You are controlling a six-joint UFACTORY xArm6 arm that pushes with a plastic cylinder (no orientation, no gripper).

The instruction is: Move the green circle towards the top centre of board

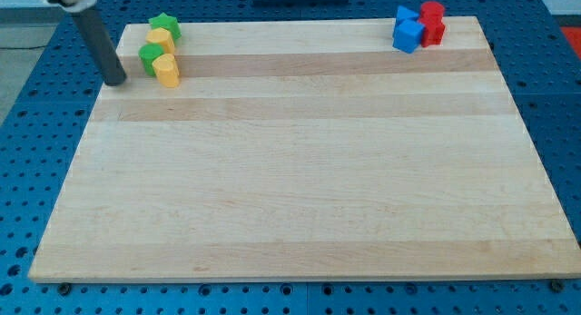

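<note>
The green circle (151, 57) sits near the board's top-left corner, touching a yellow block (167, 69) on its right. Another yellow block (162, 40) lies just above it, and a green star (164, 25) sits above that. My tip (117, 80) rests on the board's left edge, just left of and slightly below the green circle, apart from it by a small gap.
The wooden board (300, 188) lies on a blue perforated table. At the top right are two blue blocks (408, 31) touching two red blocks (432, 23).
</note>
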